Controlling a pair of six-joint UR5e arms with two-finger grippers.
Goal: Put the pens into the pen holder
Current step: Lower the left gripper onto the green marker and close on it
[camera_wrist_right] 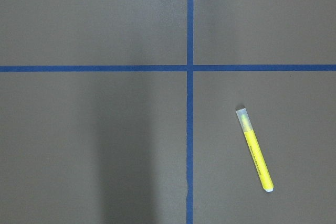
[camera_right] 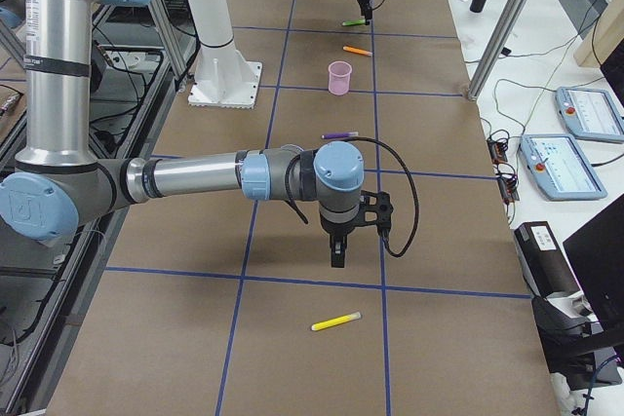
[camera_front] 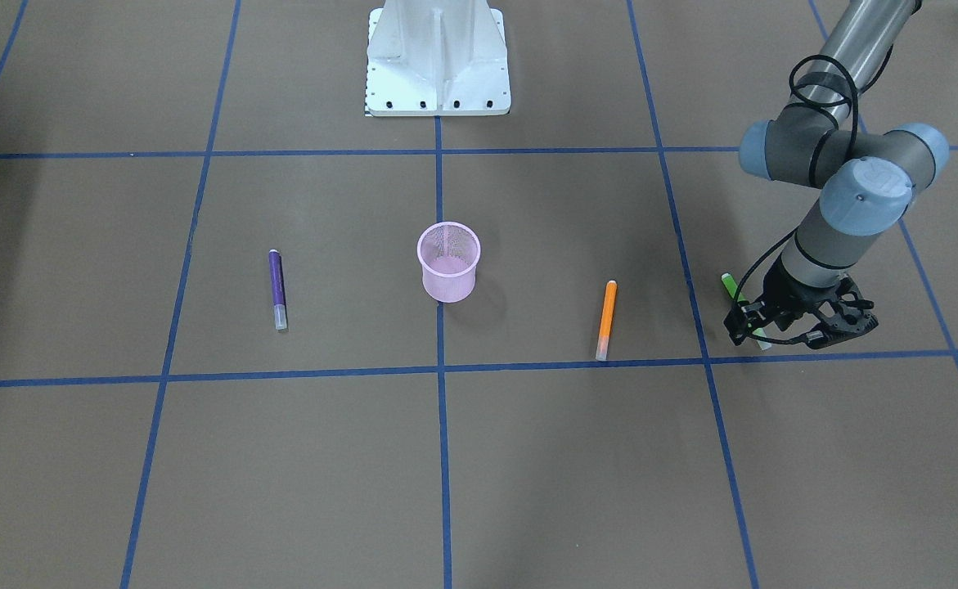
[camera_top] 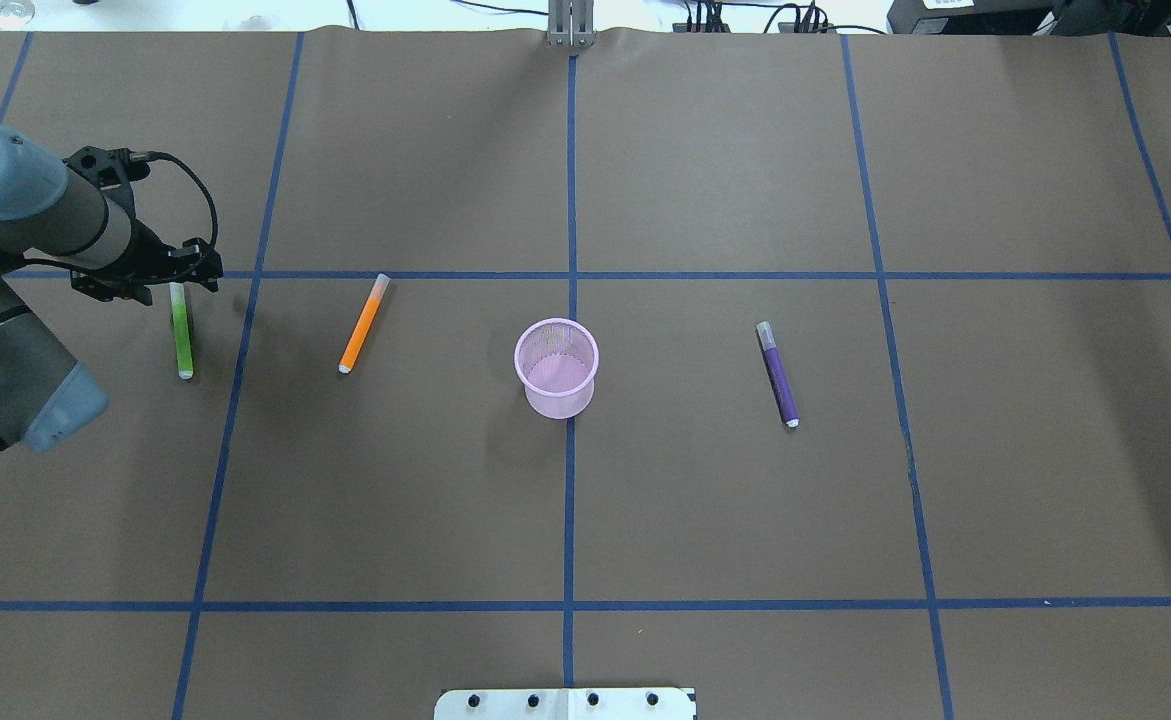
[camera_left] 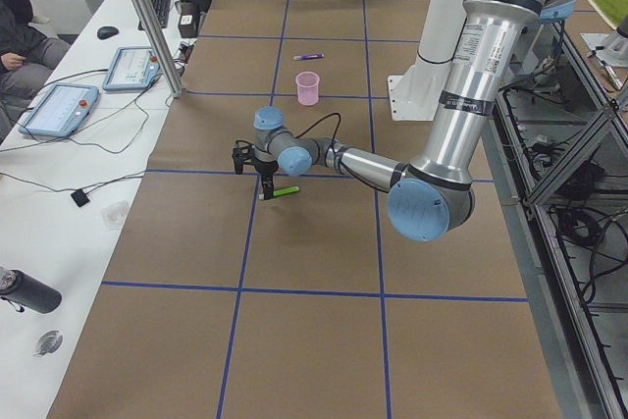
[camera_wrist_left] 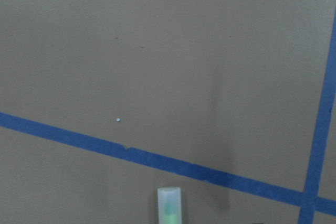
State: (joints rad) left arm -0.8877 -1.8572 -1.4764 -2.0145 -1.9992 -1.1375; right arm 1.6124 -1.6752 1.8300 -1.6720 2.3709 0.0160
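The pink mesh pen holder (camera_top: 556, 366) stands upright at the table's middle and also shows in the front view (camera_front: 448, 262). The orange pen (camera_top: 362, 323) lies to its left and the purple pen (camera_top: 777, 373) to its right. The green pen (camera_top: 182, 335) lies flat at the far left. My left gripper (camera_top: 177, 284) is down over the green pen's pale cap end (camera_wrist_left: 169, 203); its fingers are open, though I cannot tell whether they are moving. My right gripper (camera_right: 337, 256) shows only in the right side view, hanging above the table, and is open.
A yellow pen (camera_wrist_right: 254, 149) lies on the paper below my right gripper, at the table's right end (camera_right: 335, 321). The robot's white base (camera_front: 438, 57) stands behind the holder. Blue tape lines cross the brown paper.
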